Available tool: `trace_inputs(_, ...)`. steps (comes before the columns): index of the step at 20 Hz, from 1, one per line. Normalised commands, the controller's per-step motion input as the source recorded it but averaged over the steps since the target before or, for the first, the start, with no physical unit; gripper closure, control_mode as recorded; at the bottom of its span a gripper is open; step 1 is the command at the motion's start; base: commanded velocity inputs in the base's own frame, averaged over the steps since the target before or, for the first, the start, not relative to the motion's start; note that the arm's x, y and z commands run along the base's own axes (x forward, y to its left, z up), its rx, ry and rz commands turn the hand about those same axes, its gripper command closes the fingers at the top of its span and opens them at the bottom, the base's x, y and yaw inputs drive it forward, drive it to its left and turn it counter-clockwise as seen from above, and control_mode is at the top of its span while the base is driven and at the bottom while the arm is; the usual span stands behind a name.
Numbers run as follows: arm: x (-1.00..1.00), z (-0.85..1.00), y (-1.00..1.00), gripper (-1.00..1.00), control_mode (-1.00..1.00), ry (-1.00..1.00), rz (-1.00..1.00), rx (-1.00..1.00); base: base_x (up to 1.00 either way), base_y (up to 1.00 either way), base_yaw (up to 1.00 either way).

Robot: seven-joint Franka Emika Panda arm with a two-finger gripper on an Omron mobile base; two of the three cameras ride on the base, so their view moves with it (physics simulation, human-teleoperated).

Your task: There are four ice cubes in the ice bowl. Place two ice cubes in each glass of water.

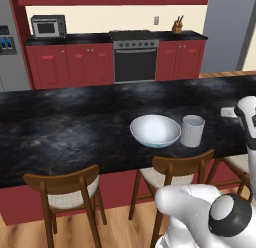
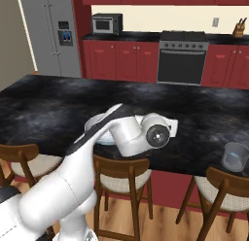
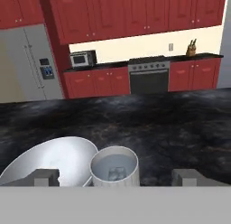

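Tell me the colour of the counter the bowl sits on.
Black stone-look island counter with grey marbling; clearest in the left base view.

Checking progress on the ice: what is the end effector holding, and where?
Nothing: the end effector is open and pointing towards the kitchen, not above the glass, gripping nothing.

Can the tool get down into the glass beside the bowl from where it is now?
No. The tool is open, with its tips pointing towards the kitchen, not over the glass; nothing sits above the glass rim. The bowl is right beside it, leaving little room on that side.
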Motion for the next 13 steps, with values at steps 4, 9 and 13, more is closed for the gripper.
trace_inputs(4,-0.84,0.11,0.45,-1.00,-1.00,-0.12,0.00,-0.20,0.00,0.00,0.00)
trace_inputs(9,-0.10,0.00,1.00,-1.00,-1.00,0.04,0.03,-0.56,0.00,0.00,0.00)
trace_inputs(13,-0.18,0.04,1.00,-1.00,-1.00,0.13,0.16,-0.65,0.00,0.00,0.00)
